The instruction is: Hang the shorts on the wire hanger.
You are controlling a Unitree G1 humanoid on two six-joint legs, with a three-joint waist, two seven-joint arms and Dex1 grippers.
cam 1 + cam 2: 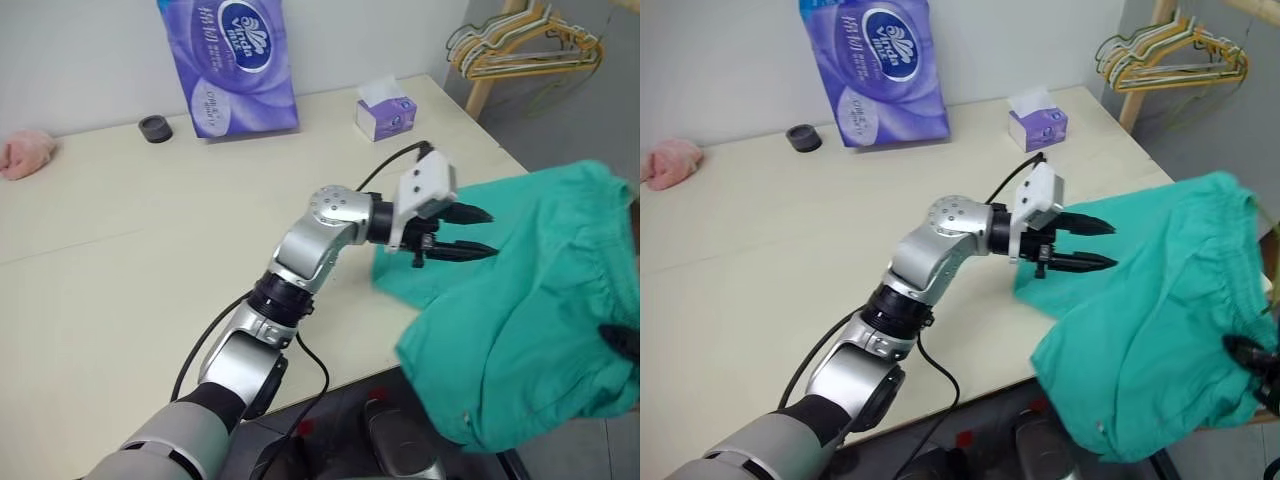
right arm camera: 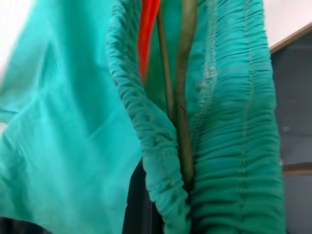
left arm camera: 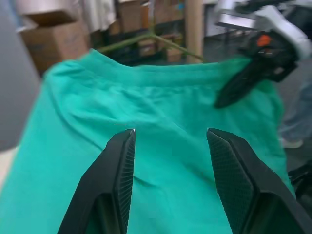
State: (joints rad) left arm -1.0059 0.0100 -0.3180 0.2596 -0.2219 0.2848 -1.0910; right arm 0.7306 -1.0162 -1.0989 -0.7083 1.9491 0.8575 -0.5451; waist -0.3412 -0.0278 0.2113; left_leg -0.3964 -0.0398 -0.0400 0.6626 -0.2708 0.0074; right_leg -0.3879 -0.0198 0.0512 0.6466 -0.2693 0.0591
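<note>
Nearest you, the left arm crosses the table (image 1: 120, 260) with its left gripper (image 1: 462, 233) level, fingers spread and empty, tips in front of the shorts (image 1: 540, 320). Your shorts drape off the table's right corner, one leg lying on the tabletop, the rest hanging in the air. At the far right, the right gripper (image 1: 1252, 358) is pinched closed on the gathered waistband, carrying most of the cloth; in the right wrist view a thin rod runs along the waistband, which may be the wire hanger (image 2: 185, 97), though you cannot be sure.

Watch for two risks. If the right grip holds only a thin fold, the fabric's weight could pull it free and drop it to the floor. If your left fingers close on both layers at once, the leg opening will stay shut and the wire won't thread.

As for containers: the tissue box (image 1: 386, 112) at the back has a sheet poking out; the purple tissue pack (image 1: 230, 62) is sealed.
</note>
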